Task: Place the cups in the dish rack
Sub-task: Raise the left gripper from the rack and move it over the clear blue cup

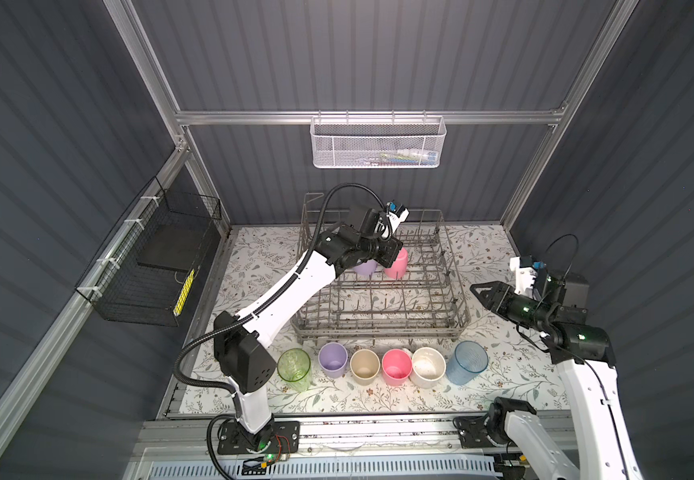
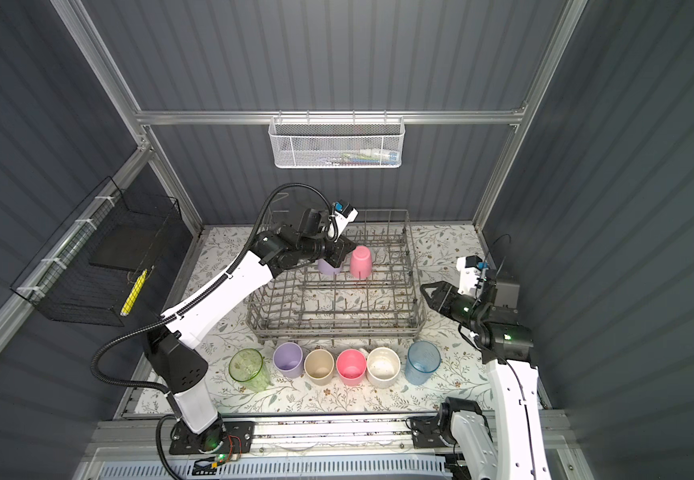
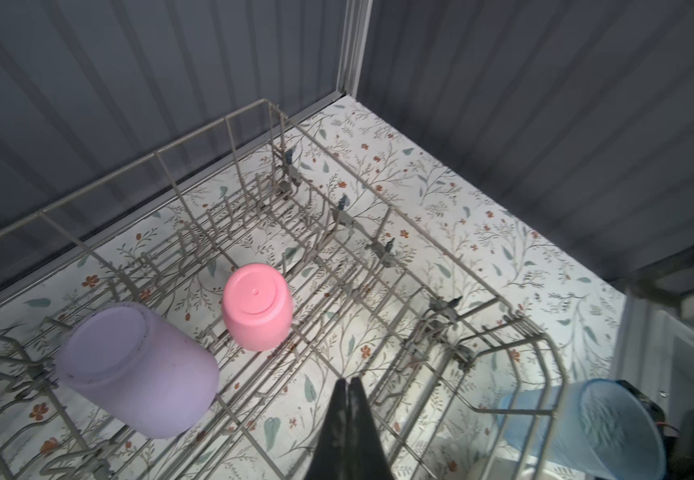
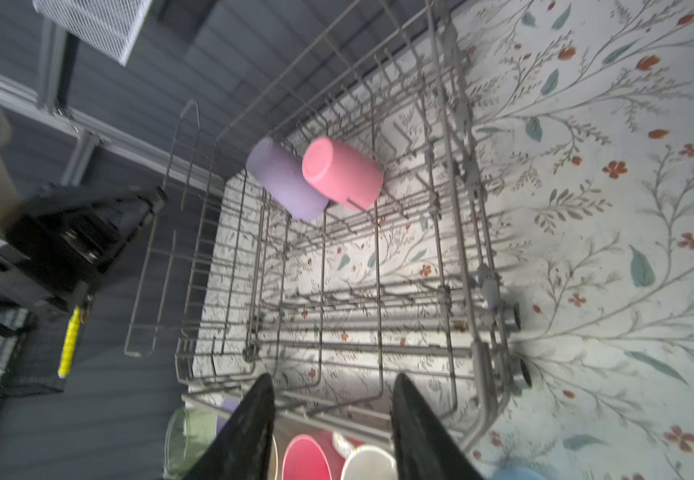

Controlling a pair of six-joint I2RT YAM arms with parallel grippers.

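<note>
racked lilac cup (image 1: 364, 268) mostly hidden behind left arm (image 1: 295, 286)

Rack (image 1: 378, 330) grey wire; racked lilac cup (image 3: 137, 370), racked pink cup (image 3: 258, 311). Front row: clear green cup (image 1: 294, 369), lilac cup (image 1: 332, 360), beige cup (image 1: 364, 366), pink cup (image 1: 397, 368), cream cup (image 1: 427, 368), clear blue cup (image 1: 467, 362). Bench (image 1: 503, 365) white, green leaf sprigs, red flowers
</note>
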